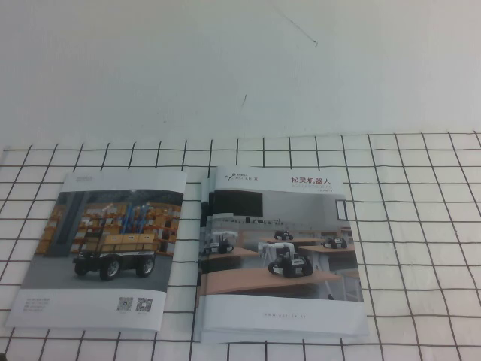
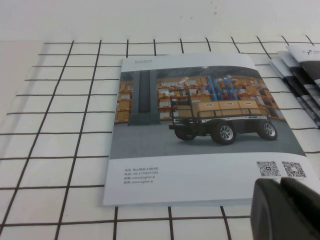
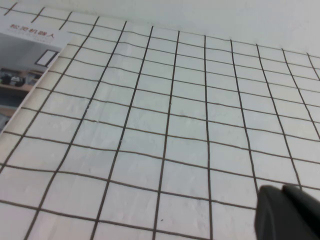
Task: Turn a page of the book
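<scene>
White cloth ruled with a black grid (image 1: 421, 226) covers the near part of the counter; toward the far edge the counter (image 1: 225, 68) is plain white.

Closed and flat, the book (image 1: 282, 252) lies near the middle of the counter's near edge, a little toward the right. Its cover, the page (image 1: 289, 226) to be turned, shows small robots on wooden desks with a red title at its far right corner. Along the book's left side and near edge, the edges of further sheets fan out from under it. The cover's right edge is unobstructed, with bare grid running from there to the counter's right edge.

Just beside the book, toward the left edge, rests a second booklet (image 1: 105, 248) with a warehouse vehicle photo and QR codes. The two lie close together at their far corners but do not touch.

Neither arm appears in the high view. The left gripper (image 2: 287, 207) shows only as a dark tip over the second booklet's QR-code corner. The right gripper (image 3: 290, 212) hangs over bare grid to the right of the book. Both grippers' jaws are closed.
</scene>
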`<state>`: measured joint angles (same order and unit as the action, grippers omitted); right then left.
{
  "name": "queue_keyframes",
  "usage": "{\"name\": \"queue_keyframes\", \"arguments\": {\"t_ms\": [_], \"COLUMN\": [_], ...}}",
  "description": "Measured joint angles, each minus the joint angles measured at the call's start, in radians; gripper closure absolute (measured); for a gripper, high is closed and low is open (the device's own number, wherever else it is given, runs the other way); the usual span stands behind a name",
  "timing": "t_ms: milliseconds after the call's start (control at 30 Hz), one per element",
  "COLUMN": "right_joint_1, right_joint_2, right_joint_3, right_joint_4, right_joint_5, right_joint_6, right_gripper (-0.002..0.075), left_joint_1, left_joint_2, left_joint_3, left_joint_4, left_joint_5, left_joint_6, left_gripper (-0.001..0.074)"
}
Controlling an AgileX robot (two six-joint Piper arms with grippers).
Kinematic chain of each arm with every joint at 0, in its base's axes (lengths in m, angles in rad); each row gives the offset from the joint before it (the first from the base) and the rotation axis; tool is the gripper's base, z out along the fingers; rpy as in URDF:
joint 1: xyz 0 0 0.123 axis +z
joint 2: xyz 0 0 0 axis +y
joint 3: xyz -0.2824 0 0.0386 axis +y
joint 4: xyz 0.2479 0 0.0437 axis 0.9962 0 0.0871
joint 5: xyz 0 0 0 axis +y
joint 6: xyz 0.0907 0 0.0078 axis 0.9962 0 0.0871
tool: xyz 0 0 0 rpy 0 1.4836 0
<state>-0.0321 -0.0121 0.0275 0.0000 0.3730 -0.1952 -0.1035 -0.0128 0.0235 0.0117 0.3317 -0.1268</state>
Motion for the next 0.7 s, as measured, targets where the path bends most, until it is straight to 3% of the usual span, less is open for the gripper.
{"name": "queue_keyframes", "arguments": {"t_ms": [700], "right_joint_1": [0.000], "right_joint_2": [0.000], "right_joint_3": [0.000], "right_joint_4": [-0.048], "right_joint_5": [0.000], "right_joint_6": [0.000], "right_gripper": [0.0725], "left_joint_1": [0.000], "left_joint_2": [0.000], "left_joint_3": [0.000], "left_joint_4": [0.010], "left_joint_5": [-0.002], "left_joint_6": [0.000], "left_gripper": [0.0738]}}
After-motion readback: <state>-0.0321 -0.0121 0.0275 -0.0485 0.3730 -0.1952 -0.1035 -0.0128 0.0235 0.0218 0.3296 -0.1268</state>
